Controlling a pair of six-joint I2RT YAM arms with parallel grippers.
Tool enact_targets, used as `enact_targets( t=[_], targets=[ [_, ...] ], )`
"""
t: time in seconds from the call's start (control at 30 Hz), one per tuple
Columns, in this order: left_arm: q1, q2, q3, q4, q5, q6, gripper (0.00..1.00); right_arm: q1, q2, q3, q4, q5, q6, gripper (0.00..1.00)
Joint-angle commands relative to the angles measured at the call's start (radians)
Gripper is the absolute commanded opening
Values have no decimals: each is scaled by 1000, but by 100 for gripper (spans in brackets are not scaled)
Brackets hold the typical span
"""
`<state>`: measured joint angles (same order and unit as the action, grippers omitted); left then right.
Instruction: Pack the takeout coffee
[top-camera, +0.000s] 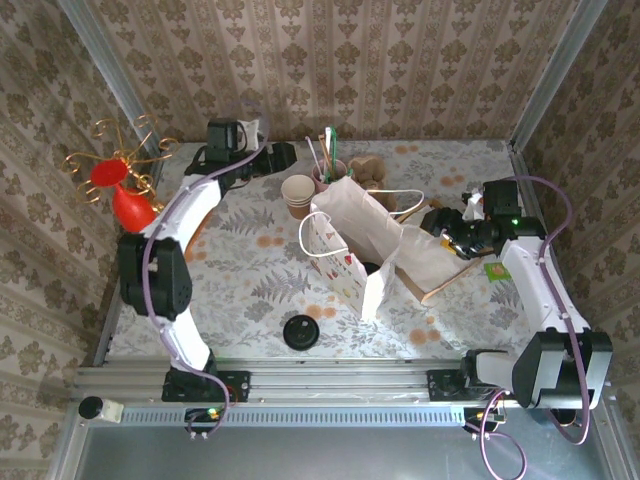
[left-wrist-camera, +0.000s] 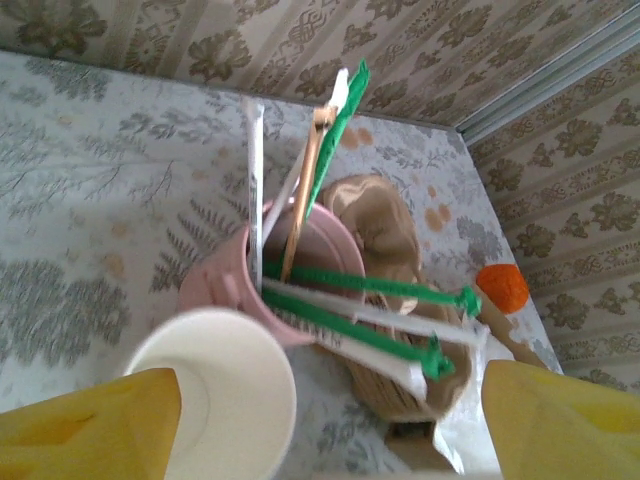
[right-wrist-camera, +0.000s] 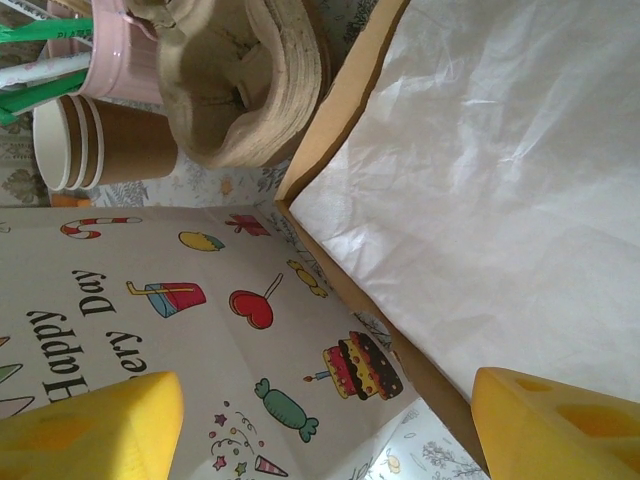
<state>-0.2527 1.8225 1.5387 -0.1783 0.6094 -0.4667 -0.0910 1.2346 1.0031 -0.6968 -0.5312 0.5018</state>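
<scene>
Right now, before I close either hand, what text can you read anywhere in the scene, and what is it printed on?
"Happy": on the printed gift bag, running sideways in the right wrist view.
"Day": same bag, next to "Happy".
"ery": same bag, a word whose start is hidden.
Small green item on the table: any print is too small to read.
No other readable text.

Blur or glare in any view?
Left wrist: the near paper cup is soft, the pink cup behind it sharper. Right wrist: the printed bag is crisp, the white bag bright. Top: a bright patch washes out the table, near right.
</scene>
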Motion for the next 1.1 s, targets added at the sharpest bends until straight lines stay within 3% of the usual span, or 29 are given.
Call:
enact_targets(
  t=[0.0,0.43,1.07],
  targets=[
    [-1,101,88,100,66,19,78,-3,36,18,-8,-10,-14,76],
    [-43,444,423,105,13,39,66,-2,41,53,-49,-22,-31,71],
    [-66,639,707,-22,27,27,43,-3,67,58,-32,-36,-32,68]
  ],
)
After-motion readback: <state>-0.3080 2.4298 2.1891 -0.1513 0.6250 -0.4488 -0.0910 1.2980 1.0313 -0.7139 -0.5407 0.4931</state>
